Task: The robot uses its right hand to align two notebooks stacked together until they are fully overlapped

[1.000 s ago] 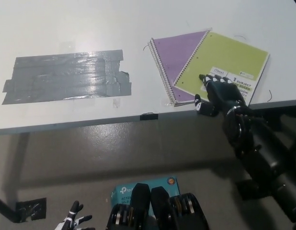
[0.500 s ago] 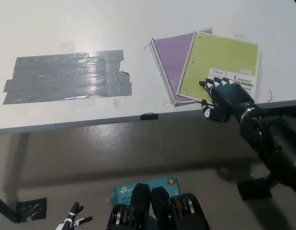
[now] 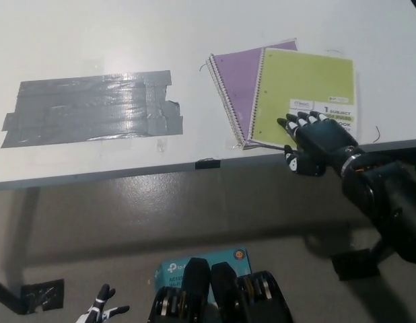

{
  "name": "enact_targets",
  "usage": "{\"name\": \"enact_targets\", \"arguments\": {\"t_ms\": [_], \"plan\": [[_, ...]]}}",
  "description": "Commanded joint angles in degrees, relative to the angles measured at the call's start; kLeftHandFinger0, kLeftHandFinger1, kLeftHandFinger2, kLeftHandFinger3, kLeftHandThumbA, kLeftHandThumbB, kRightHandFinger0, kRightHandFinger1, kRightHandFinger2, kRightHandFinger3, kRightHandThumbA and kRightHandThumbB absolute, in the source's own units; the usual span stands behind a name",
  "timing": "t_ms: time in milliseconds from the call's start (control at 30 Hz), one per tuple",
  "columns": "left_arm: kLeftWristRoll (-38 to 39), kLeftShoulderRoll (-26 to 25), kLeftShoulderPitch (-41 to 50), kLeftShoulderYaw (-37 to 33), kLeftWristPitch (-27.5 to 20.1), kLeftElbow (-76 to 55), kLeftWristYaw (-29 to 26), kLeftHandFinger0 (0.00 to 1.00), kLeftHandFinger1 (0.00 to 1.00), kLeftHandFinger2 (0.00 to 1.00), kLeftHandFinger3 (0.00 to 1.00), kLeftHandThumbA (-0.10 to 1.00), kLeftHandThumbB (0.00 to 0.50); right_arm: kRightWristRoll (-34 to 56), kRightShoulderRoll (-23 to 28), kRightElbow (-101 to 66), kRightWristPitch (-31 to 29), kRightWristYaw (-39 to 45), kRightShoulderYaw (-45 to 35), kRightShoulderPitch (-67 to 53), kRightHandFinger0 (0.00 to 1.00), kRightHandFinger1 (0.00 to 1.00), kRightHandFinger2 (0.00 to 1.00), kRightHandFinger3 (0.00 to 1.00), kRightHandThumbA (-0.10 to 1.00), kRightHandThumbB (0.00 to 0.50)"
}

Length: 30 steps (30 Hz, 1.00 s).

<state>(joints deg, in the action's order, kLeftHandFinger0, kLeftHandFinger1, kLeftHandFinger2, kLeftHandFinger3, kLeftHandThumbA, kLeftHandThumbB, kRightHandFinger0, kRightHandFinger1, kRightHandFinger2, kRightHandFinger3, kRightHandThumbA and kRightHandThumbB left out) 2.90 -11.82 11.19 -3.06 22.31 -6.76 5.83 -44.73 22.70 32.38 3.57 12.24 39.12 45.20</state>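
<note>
Near the table's front right edge lies the green spiral notebook [image 3: 303, 94], stacked on the purple spiral notebook [image 3: 236, 79] but skewed, so a purple wedge shows at its left. The black right hand [image 3: 316, 136] rests flat with its fingers spread on the green cover's near corner, its heel out past the white table [image 3: 93, 40]. Pushing from that corner risks sliding both books together, so the misalignment would persist. Too hard a sweep could overshoot, or tip a corner off the edge. Well apart to the left sits a patch of grey duct tape [image 3: 93, 109]. The white left hand [image 3: 101, 310] hangs low, fingers apart.
</note>
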Motion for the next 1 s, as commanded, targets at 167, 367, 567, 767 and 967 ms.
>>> {"name": "enact_targets", "arguments": {"t_ms": [167, 367, 567, 767, 967], "plan": [[-0.11, -0.38, 0.32, 0.01, -2.62, -0.8, 1.19, 0.5, 0.61, 0.78, 1.0, 1.0, 0.438, -2.3, -2.12, 1.55, -4.13, 6.3, 4.81, -1.1, 1.0, 1.0, 1.0, 1.0, 1.0, 0.393], [0.24, -0.29, 0.05, -0.07, -2.64, -0.37, 1.51, 0.49, 0.6, 0.77, 1.0, 1.0, 0.45, -3.7, -2.33, 2.34, -5.87, 4.66, 5.87, 0.35, 1.0, 1.0, 1.0, 1.0, 1.0, 0.417], [-0.15, -0.28, -0.27, -0.39, -2.31, -0.46, 1.41, 0.46, 0.59, 0.77, 1.0, 1.0, 0.468, -7.37, -0.44, 2.91, -8.03, 3.6, 8.9, 2.45, 1.0, 1.0, 1.0, 1.0, 1.0, 0.394], [-0.67, -1.04, -1.08, -0.77, -1.52, -0.89, 1.82, 0.56, 0.63, 0.8, 1.0, 1.0, 0.462, -10.12, 2.25, 4.49, -10.55, 1.46, 10.65, 4.7, 1.0, 1.0, 1.0, 1.0, 1.0, 0.405], [-0.91, -1.16, -1.7, -0.86, -1.41, -0.88, 1.93, 0.56, 0.63, 0.79, 1.0, 1.0, 0.45, -14.39, 4.34, 6.31, -14.18, -3.95, 13.25, 7.34, 1.0, 1.0, 1.0, 1.0, 1.0, 0.395]]}}
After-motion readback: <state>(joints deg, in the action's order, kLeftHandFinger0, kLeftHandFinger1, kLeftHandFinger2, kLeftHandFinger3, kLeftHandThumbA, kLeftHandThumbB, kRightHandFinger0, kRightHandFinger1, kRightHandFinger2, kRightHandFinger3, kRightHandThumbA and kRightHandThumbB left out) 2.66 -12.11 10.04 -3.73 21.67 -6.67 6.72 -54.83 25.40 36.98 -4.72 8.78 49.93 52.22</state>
